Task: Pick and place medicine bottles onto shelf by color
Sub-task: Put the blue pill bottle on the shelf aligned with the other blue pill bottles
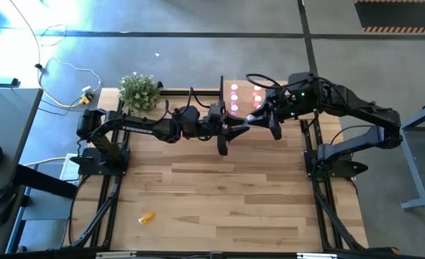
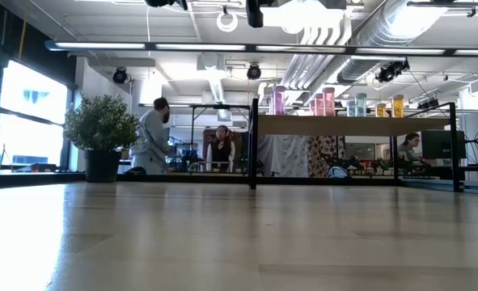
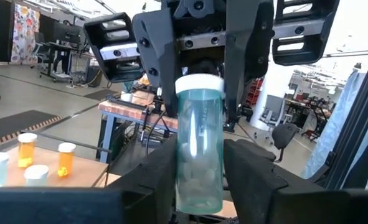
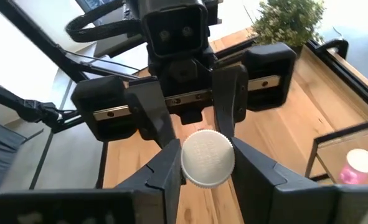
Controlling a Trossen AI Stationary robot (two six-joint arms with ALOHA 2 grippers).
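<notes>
Inspector A: Nearest the lens in the left wrist view stood a pale green bottle [image 3: 199, 143] with a white cap, clamped between the left gripper [image 3: 199, 171] fingers at frame centre.

Inspector B: Confirmed. The right gripper [image 4: 203, 163] had also closed on that bottle; its cap sat between both finger pairs. In the high view the grippers met at centre, beside the shelf [image 1: 226, 90]. An orange bottle [image 1: 147, 216] lay lower left.
</notes>
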